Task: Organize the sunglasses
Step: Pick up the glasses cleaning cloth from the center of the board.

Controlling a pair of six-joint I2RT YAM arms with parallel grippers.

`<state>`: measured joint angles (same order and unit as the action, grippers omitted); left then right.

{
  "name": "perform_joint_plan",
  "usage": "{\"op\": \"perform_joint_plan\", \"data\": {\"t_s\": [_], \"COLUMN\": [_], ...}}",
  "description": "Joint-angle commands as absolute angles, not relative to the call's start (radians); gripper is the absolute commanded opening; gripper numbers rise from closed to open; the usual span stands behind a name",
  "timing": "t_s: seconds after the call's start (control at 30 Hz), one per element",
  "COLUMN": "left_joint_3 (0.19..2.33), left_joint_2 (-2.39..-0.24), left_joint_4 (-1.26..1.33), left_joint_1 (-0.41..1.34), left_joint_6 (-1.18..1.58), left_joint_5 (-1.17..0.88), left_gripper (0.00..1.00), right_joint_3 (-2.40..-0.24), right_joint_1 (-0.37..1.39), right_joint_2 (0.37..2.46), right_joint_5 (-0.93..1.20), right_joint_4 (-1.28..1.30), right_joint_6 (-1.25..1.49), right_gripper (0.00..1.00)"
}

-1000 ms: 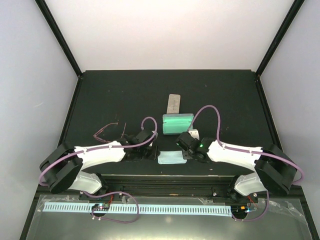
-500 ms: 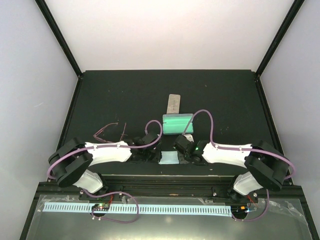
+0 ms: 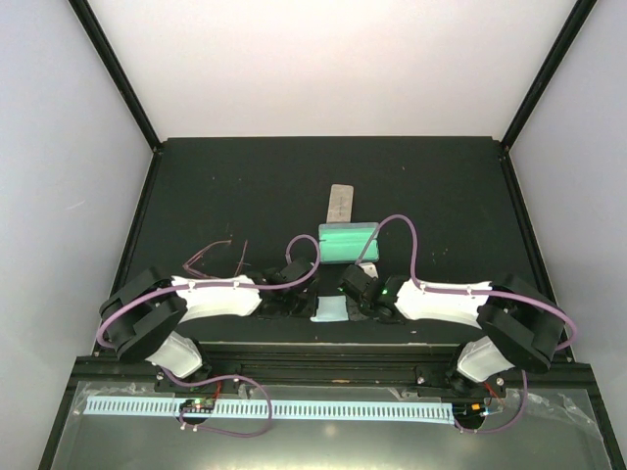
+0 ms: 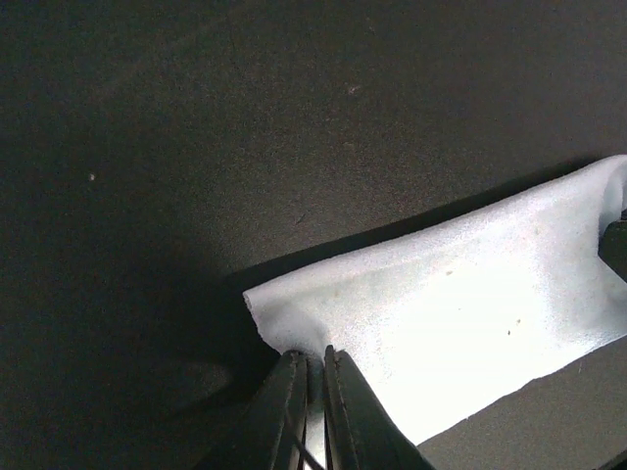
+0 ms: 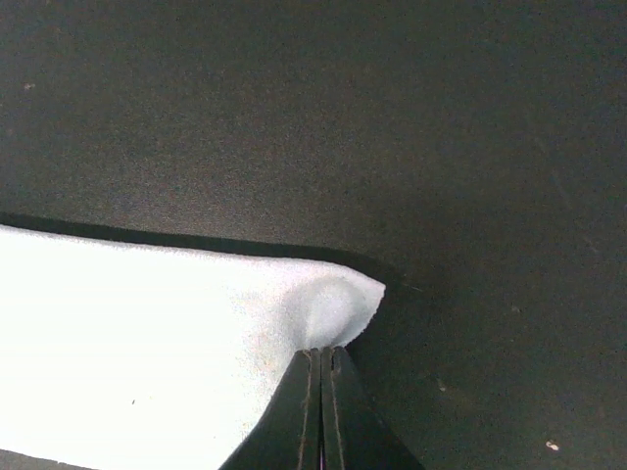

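Observation:
The reddish-pink wire-framed sunglasses (image 3: 209, 257) lie on the black table left of centre. The black-framed pair is not in view. A light blue cloth (image 3: 330, 310) lies on the table between both grippers near the table's front edge. My left gripper (image 3: 302, 305) is shut on the cloth's left corner (image 4: 294, 328); my left gripper's tips show in the left wrist view (image 4: 315, 358). My right gripper (image 3: 349, 298) is shut on the right corner (image 5: 338, 304); my right gripper's tips show in the right wrist view (image 5: 323, 352).
An open case with a green lining (image 3: 348, 242) sits just behind the cloth. A beige-grey oblong case (image 3: 340, 204) lies behind that. The table's front edge (image 3: 323, 345) is close below the grippers.
Both grippers have moved closer together with the cloth between them. The cloth now looks narrower from above than one second ago.

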<state>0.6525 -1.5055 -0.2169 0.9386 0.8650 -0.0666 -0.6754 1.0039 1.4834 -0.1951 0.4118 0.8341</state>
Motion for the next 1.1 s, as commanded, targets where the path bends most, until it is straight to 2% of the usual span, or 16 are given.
{"op": "perform_joint_plan", "data": {"t_s": [0.0, 0.33, 0.43, 0.53, 1.07], "left_joint_3": [0.659, 0.676, 0.683, 0.694, 0.889], "left_joint_2": [-1.542, -1.570, -1.569, -1.563, -1.506], "left_joint_4": [-0.290, -0.295, -0.300, -0.310, -0.392], "left_joint_1": [0.952, 0.957, 0.959, 0.959, 0.902], "left_joint_6": [0.869, 0.861, 0.859, 0.849, 0.757], "left_joint_5": [-0.045, -0.043, -0.037, -0.022, 0.074], "left_gripper": [0.08, 0.10, 0.03, 0.02, 0.02], "right_joint_3": [-0.643, -0.632, -0.632, -0.640, -0.813], "right_joint_1": [1.010, 1.011, 1.011, 1.011, 0.941], "right_joint_2": [1.493, 1.483, 1.470, 1.453, 1.369], "right_joint_5": [-0.168, -0.168, -0.177, -0.194, -0.335], "right_joint_4": [0.426, 0.413, 0.415, 0.428, 0.515], "right_joint_6": [0.850, 0.855, 0.859, 0.857, 0.747], "right_gripper": [0.01, 0.01, 0.01, 0.01, 0.01]}}
